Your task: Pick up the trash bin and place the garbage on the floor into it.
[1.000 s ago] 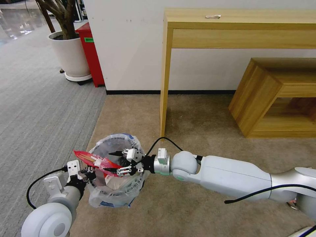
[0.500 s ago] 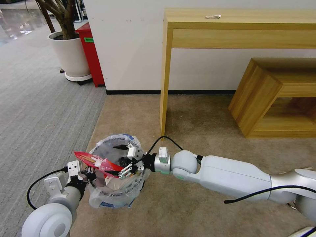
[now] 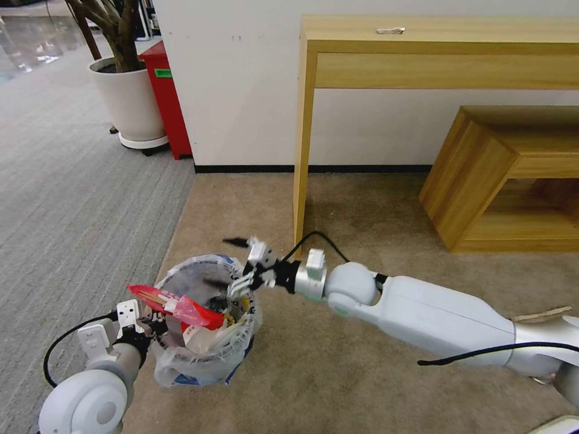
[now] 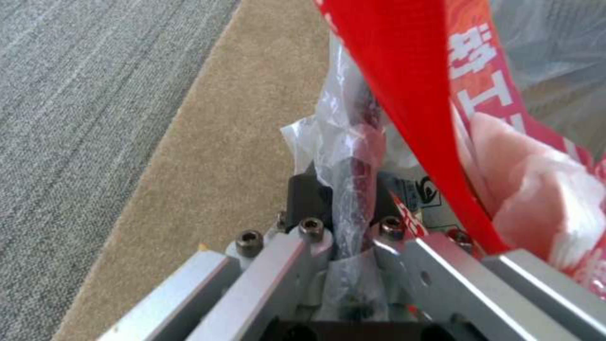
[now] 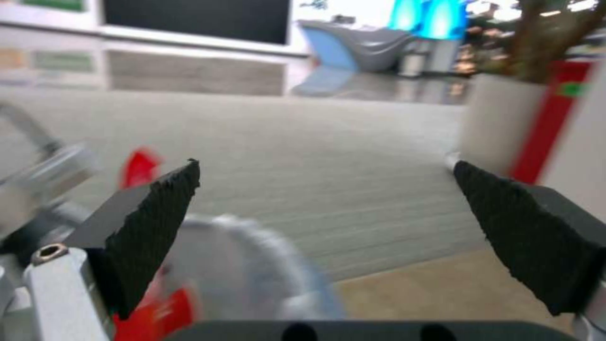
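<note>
Here the trash bin (image 3: 202, 328) was held off the beige carpet (image 3: 338, 374) by the left gripper (image 3: 140, 325), whose fingers were pinched shut on the rim and its clear plastic liner (image 4: 341, 156), as was seen in the left wrist view. A red wrapper (image 3: 175, 304) lay across the mouth of the bin, one end projecting past the rim towards the left gripper, and paper cups and other litter were seen inside beneath it. The right gripper (image 3: 238, 262) was positioned above the far edge of the bin with its jaws spread wide and nothing between them; the right wrist view confirmed both black fingertips (image 5: 151, 222) well apart and bare.

The drop was judged complete, though the wrapper was not fully seated. For the step to be done well, the bin was to be kept level and steady so that the overhanging wrapper was not tipped out. The open right gripper was to be cleared upward without the liner being snagged. The wrapper, being light and stiff, was judged likely to shift under any jolt.
</note>
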Motion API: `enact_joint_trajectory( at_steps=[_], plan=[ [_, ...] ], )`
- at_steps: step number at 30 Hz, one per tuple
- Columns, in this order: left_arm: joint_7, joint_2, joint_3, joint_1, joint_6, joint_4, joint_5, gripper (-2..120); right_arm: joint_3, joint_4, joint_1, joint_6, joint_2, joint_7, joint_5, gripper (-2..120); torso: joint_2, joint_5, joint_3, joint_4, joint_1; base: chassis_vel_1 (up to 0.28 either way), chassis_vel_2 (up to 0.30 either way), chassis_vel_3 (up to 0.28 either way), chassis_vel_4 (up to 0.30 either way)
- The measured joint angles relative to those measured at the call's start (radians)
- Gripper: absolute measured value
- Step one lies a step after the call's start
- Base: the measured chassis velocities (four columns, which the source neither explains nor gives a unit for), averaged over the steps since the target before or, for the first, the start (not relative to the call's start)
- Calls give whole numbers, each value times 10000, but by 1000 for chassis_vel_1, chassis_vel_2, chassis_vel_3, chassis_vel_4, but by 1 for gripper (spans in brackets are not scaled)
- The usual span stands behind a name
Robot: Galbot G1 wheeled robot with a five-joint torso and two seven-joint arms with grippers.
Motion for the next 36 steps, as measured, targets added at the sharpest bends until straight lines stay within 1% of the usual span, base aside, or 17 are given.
enact_joint_trajectory(
  at_steps=[2,3,6,8,11,12,14,15,18,22,25,26,27,30,31,34,36],
  plan=[
    [0,-9,-3,-13,0,30,3,0,607,104,-299,-58,-171,242,29,100,0,0,0,0,0,0,0,0,0],
    [0,-9,-3,-13,0,30,3,0,607,104,-299,-58,-171,242,29,100,0,0,0,0,0,0,0,0,0],
    [2,-37,-29,-8,-6,61,62,0,1979,304,-1207,-224,-525,878,26,100,0,0,0,1,0,0,0,0,0],
    [3,-41,-31,-8,-9,63,74,0,2212,353,-1401,-281,-581,996,80,100,0,1,0,0,0,0,0,0,0],
    [16,-37,19,-91,-16,102,108,0,3410,692,-2467,-595,-893,2108,249,100,0,2,-1,0,0,0,0,0,0],
    [16,-37,19,-91,-16,102,108,0,3410,692,-2467,-595,-893,2108,249,100,0,2,-1,0,0,0,0,0,0],
    [34,-64,33,-110,-31,124,132,0,4100,843,-3128,-737,-1166,2800,129,100,0,3,0,-4,0,0,0,0,0],
    [34,-64,33,-110,-31,124,132,0,4100,843,-3128,-737,-1166,2800,129,100,0,3,0,-4,0,0,0,0,0],
    [56,-152,16,-61,-51,117,201,0,4655,966,-3636,-930,-1473,3687,2,100,0,1,-1,0,0,0,0,0,0],
    [69,-226,-53,-13,-66,45,241,0,5216,993,-4116,-1044,-1717,4498,-71,100,0,3,0,0,0,0,0,0,0],
    [77,-247,-91,19,-80,8,251,0,5497,993,-4394,-1005,-1884,4732,-194,100,0,1,-1,0,0,0,0,0,0],
    [85,-272,-118,43,-93,-23,265,0,5919,952,-4784,-834,-2048,4823,-348,100,0,1,-1,0,0,0,0,0,0],
    [85,-272,-118,43,-93,-23,265,0,5919,952,-4784,-834,-2048,4823,-348,100,0,1,-1,0,0,0,0,0,0],
    [160,-374,-173,13,-128,-63,360,0,6825,868,-5736,-534,-2240,4909,-600,100,0,0,-1,1,0,0,0,0,0],
    [160,-374,-173,13,-128,-63,360,0,6825,868,-5736,-534,-2240,4909,-600,100,0,0,-1,1,0,0,0,0,0],
    [314,-440,-218,18,-136,-34,534,0,7615,795,-6718,-350,-2335,5059,-890,100,0,0,-1,-4,0,0,0,0,0],
    [400,-463,-239,37,-129,-11,657,0,7806,723,-6946,-286,-2332,5085,-961,100,-1,1,-1,-3,0,0,0,0,0]
  ],
)
